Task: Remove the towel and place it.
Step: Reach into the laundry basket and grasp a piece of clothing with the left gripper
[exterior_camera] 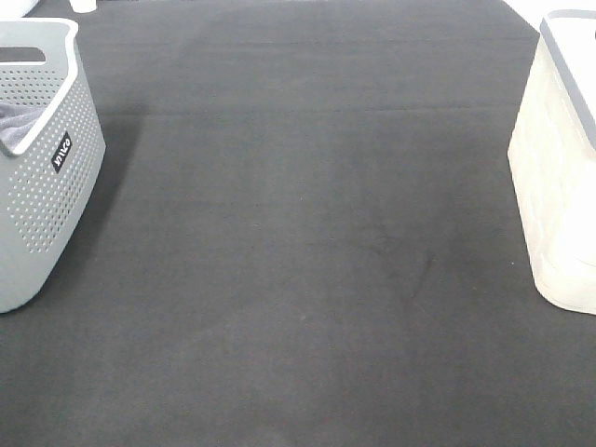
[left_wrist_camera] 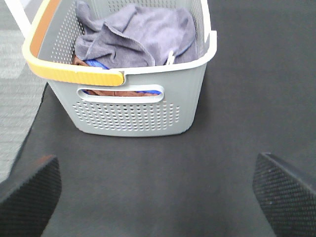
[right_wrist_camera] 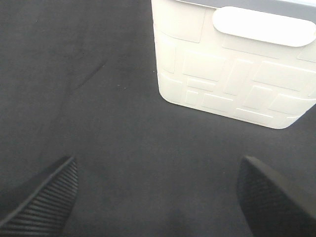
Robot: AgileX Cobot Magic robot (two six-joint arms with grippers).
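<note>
The grey-lavender towel (left_wrist_camera: 140,37) lies crumpled on top inside the grey perforated basket (left_wrist_camera: 133,111), with a small white tag (left_wrist_camera: 171,58) at one corner. A sliver of the towel (exterior_camera: 13,126) shows in the basket (exterior_camera: 42,186) at the left edge of the exterior view. My left gripper (left_wrist_camera: 158,197) is open and empty, short of the basket above the black mat. My right gripper (right_wrist_camera: 158,197) is open and empty, in front of the white bin (right_wrist_camera: 237,74). Neither gripper shows in the exterior view.
A blue cloth (left_wrist_camera: 98,64) and a brown cloth (left_wrist_camera: 118,92) lie under the towel. The basket has a yellow-orange handle (left_wrist_camera: 74,71). The white bin (exterior_camera: 559,168) stands at the right edge. A black mat (exterior_camera: 307,242) covers the table between them.
</note>
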